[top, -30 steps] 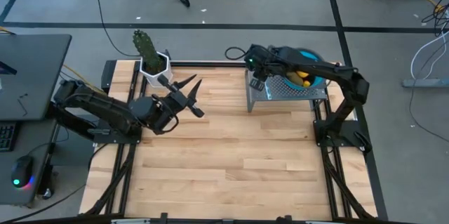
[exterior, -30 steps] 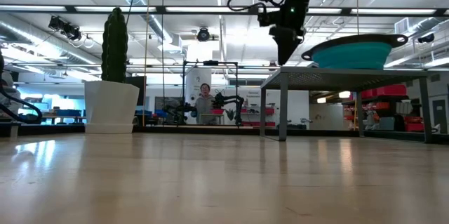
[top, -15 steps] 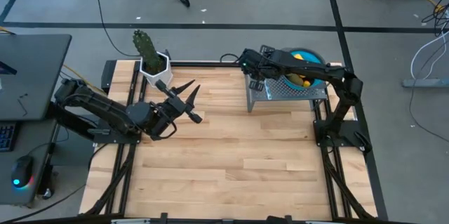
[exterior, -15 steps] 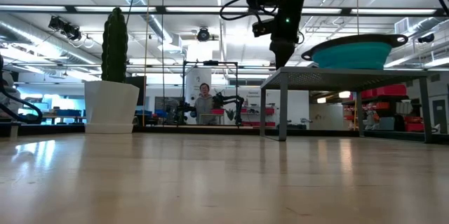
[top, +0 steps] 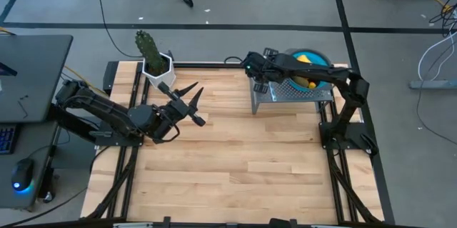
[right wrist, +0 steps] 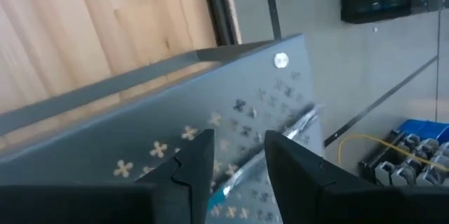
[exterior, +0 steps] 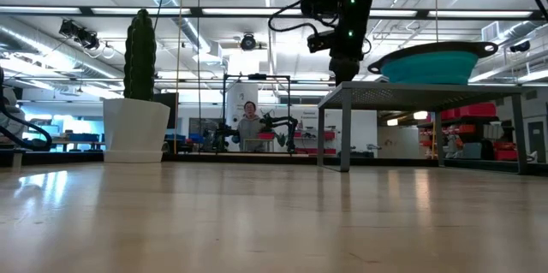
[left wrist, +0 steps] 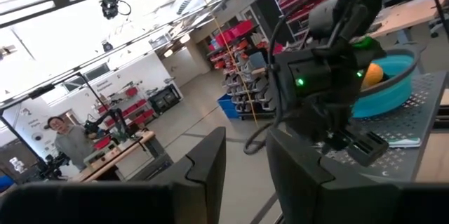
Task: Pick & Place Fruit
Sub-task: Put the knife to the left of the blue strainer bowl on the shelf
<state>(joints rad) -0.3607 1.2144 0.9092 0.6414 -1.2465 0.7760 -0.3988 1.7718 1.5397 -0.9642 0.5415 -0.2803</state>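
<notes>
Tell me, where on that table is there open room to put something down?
Most of the wooden table is bare: the whole near half and the middle, between the left claw and the grey perforated stand. It is crowded at the far edge: the cactus pot in one corner, the stand with the teal bowl and right claw in the other.

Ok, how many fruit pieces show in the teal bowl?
3: one yellow piece by the far rim of the bowl, an olive-green one and a small yellow one nearer, the right arm crossing between them; more may be hidden.

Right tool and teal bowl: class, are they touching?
Apart. The high view shows the right tool over the rack's left end, bare perforated metal lying between it and the teal bowl.
</notes>
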